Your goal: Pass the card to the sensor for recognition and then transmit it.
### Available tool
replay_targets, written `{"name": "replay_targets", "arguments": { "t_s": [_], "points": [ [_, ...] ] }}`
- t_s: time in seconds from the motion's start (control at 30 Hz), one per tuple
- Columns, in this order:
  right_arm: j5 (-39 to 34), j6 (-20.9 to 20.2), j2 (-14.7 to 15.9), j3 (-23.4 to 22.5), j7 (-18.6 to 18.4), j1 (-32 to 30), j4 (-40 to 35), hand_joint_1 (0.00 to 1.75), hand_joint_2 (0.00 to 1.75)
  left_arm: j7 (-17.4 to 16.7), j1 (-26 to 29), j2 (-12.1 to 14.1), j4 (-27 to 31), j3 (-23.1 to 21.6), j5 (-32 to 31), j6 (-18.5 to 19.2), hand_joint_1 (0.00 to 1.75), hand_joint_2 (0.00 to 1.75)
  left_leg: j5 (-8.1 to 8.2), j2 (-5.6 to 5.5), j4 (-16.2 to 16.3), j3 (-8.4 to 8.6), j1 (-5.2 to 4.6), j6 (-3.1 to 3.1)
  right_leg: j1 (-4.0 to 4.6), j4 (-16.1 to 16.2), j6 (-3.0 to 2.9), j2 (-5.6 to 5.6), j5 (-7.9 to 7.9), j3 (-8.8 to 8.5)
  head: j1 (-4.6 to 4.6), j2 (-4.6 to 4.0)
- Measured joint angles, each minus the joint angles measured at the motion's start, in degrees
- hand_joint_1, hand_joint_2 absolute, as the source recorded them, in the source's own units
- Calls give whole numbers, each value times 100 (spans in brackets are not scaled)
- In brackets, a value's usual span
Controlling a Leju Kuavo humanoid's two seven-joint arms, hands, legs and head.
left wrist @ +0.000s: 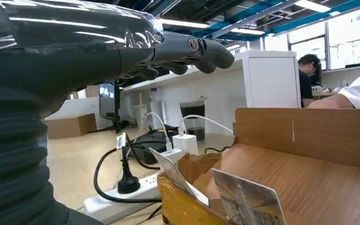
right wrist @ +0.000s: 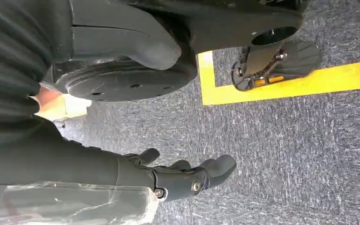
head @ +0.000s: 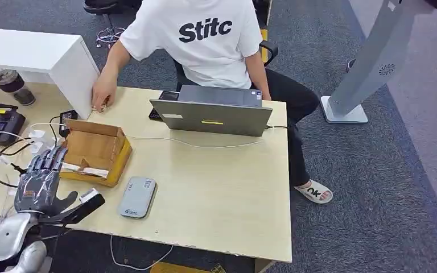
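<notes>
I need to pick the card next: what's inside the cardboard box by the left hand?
Inside the cardboard box, cards stand along its near wall, seen from the left wrist. The left hand hovers beside it. The box floor under them is partly visible.

a pale card [left wrist: 248,202] stands tilted in the open cardboard box [head: 97,149], at its near edge, with a second card [left wrist: 176,176] leaning beside it. the grey sensor [head: 137,197] lies flat on the table, just beside the box.
</notes>
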State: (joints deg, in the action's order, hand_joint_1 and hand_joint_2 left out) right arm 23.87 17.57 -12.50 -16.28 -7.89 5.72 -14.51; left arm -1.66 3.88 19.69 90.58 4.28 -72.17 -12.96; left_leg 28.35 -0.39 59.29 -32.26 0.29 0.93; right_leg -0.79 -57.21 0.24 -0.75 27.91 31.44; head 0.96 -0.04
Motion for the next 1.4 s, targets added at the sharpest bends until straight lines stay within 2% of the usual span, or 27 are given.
{"name": "replay_targets", "arguments": {
  "t_s": [0.43,0.67,1.07,1.1,1.13,1.17,1.2,1.23,1.27,1.4],
  "points": [
    [13,-20,0,0,-59,2,15,0,175,175,-491,11,-586,-223,-16,199,0,175,0,1,0,0,0,0,0,0,0,-1,0,2,0,0],
    [78,-13,0,0,13,3,15,0,175,286,-690,13,-844,-286,251,348,0,175,0,2,0,0,0,0,0,0,0,-1,0,2,2,0],
    [116,-13,0,2,-48,5,15,0,175,293,-1017,7,-1224,-461,245,422,2,175,0,1,0,-1,0,0,0,0,0,-1,0,3,0,0],
    [116,-15,0,2,-68,5,15,0,175,293,-1039,7,-1242,-488,245,424,23,175,0,1,0,-1,0,0,0,0,0,-1,0,3,2,0],
    [116,-20,0,2,-79,5,15,0,175,293,-1062,7,-1264,-516,245,431,63,175,0,1,0,-1,0,0,0,0,0,-1,0,3,0,0],
    [118,-22,0,2,-90,6,15,0,175,293,-1084,0,-1286,-531,245,442,117,175,0,1,0,-1,0,0,0,0,0,-1,0,3,2,0],
    [118,-22,0,2,-92,6,15,0,175,293,-1109,0,-1320,-546,245,455,147,175,0,2,0,-1,0,0,0,0,0,-2,0,3,2,0],
    [118,-24,0,2,-98,6,15,0,175,293,-1132,0,-1351,-562,245,457,150,175,0,2,0,-1,0,0,0,0,0,-2,0,4,0,0],
    [120,-31,0,2,-109,6,15,0,175,293,-1163,0,-1392,-585,245,464,168,175,0,2,0,-1,0,0,0,0,0,-2,0,4,0,0],
    [168,-28,0,4,-116,9,15,0,175,295,-1270,0,-1550,-684,245,472,169,175,0,2,0,-1,0,0,0,0,0,-2,-1,3,0,0]
  ]
}}
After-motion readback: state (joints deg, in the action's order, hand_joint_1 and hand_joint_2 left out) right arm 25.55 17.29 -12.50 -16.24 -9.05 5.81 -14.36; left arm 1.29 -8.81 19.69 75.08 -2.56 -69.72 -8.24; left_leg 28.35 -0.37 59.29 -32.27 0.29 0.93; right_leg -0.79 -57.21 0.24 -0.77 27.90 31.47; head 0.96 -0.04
